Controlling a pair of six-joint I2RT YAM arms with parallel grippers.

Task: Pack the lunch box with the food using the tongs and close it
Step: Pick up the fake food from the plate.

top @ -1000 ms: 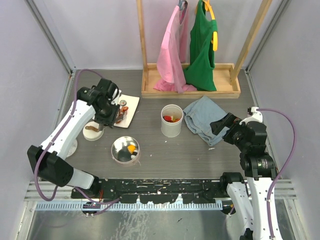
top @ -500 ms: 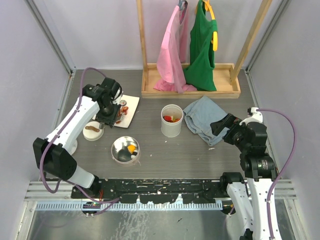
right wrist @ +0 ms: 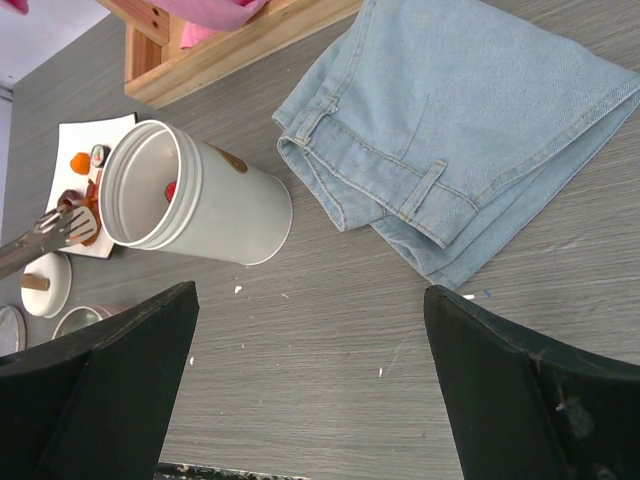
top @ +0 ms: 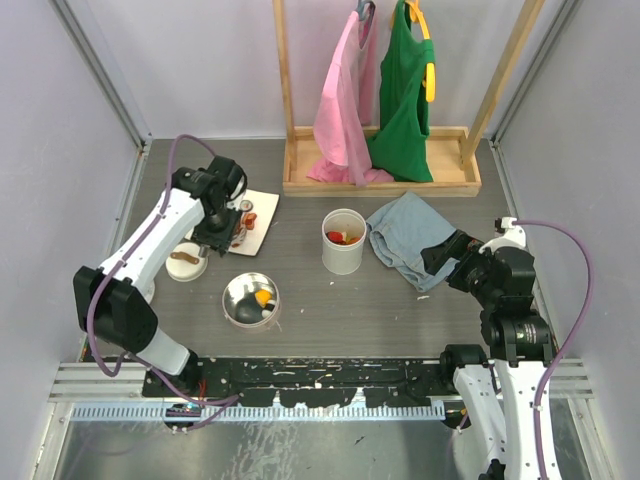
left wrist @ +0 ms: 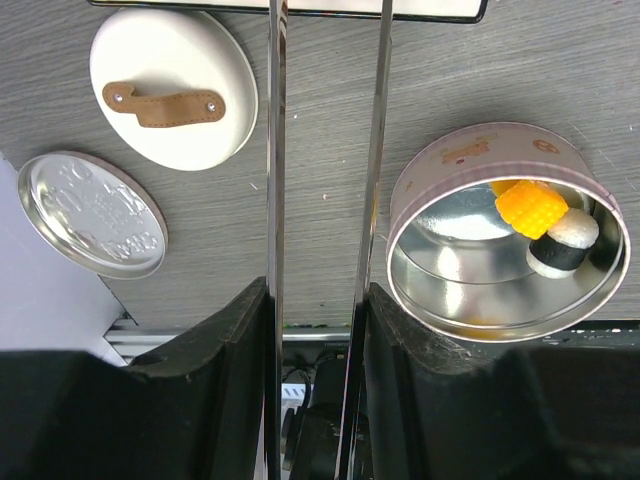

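Observation:
My left gripper is part open on the tongs, both slim metal arms held between its fingers. In the right wrist view the tongs' tips lie over the white plate with small food pieces. The lunch box, a round pink-sided tin, sits near the front and holds a yellow corn piece and a black-and-white roll. My right gripper hovers open at the edge of the folded jeans, far right.
A tall white cup with red and orange bits stands mid-table. Beside the tin lie a white lid with a brown strap and a silver lid. Folded jeans and a wooden clothes rack sit behind.
The left arm has swung slightly inward while its gripper stays over the plate with the tongs. The right arm has hardly moved.

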